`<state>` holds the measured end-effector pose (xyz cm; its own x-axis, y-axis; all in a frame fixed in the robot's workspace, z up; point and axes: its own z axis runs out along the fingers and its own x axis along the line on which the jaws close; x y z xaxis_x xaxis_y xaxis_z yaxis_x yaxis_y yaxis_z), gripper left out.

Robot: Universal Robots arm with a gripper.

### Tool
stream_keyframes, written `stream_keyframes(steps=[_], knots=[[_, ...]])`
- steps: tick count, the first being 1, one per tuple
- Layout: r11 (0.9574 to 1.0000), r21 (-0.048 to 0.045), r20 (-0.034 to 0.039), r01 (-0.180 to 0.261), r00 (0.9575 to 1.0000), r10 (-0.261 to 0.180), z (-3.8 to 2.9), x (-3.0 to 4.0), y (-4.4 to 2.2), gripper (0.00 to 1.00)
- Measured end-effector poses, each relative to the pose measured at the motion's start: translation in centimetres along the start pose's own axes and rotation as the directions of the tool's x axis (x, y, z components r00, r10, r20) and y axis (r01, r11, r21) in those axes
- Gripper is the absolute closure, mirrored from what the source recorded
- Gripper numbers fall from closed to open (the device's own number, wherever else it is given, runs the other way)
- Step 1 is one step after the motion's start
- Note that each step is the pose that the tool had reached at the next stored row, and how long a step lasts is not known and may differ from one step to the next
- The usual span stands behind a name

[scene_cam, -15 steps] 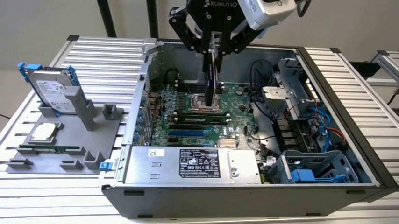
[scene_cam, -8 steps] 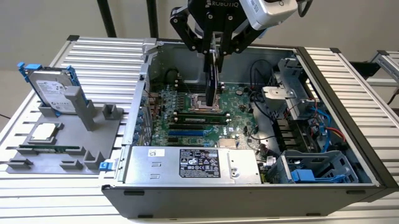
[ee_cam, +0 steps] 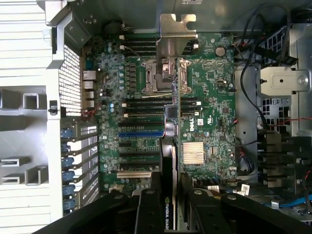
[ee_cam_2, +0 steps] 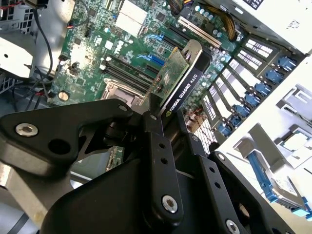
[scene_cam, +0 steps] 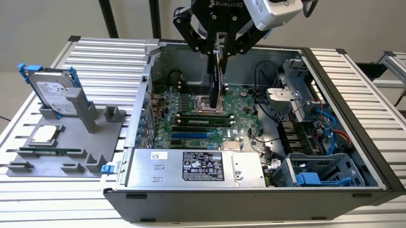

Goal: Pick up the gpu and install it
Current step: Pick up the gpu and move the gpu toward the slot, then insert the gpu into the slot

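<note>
GPU (scene_cam: 217,83) hangs on edge inside the open computer case (scene_cam: 333,99), clamped at one end between the gripper's (scene_cam: 219,51) two black fingers, which press on its flat faces; in the second wrist view the green board face and the black cooler face of the card (ee_cam_2: 183,80) both show beyond the fingertips (ee_cam_2: 155,108). Its silver bracket end points toward the case's far side in the exterior view, roughly over the processor socket (ee_cam: 165,78), and whether it touches the board I cannot tell. The card sits in no slot: in the first wrist view the blue slot (ee_cam: 141,133) and the white slot (ee_cam: 134,174) lie bare just beside its thin edge (ee_cam: 169,146). Room around the card is bounded by the case's rear wall with its slot covers (ee_cam: 78,161), and by the power supply (scene_cam: 190,168) along the near edge in the exterior view. Loose black cables (scene_cam: 260,95) and a drive cage (scene_cam: 317,173) crowd the exterior view's right. Well apart, outside the case on the exterior view's left, a hard drive (scene_cam: 54,92) stands upright on a grey fixture (scene_cam: 38,164).
</note>
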<state>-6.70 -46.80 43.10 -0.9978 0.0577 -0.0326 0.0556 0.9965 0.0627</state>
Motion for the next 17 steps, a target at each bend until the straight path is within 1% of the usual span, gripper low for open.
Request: stream_keyframes(steps=[17], knots=[[1.0000, 0.0002, -0.0023, 0.000, 1.0000, 0.000, 0.00, 0.00, 0.00, 1.00]])
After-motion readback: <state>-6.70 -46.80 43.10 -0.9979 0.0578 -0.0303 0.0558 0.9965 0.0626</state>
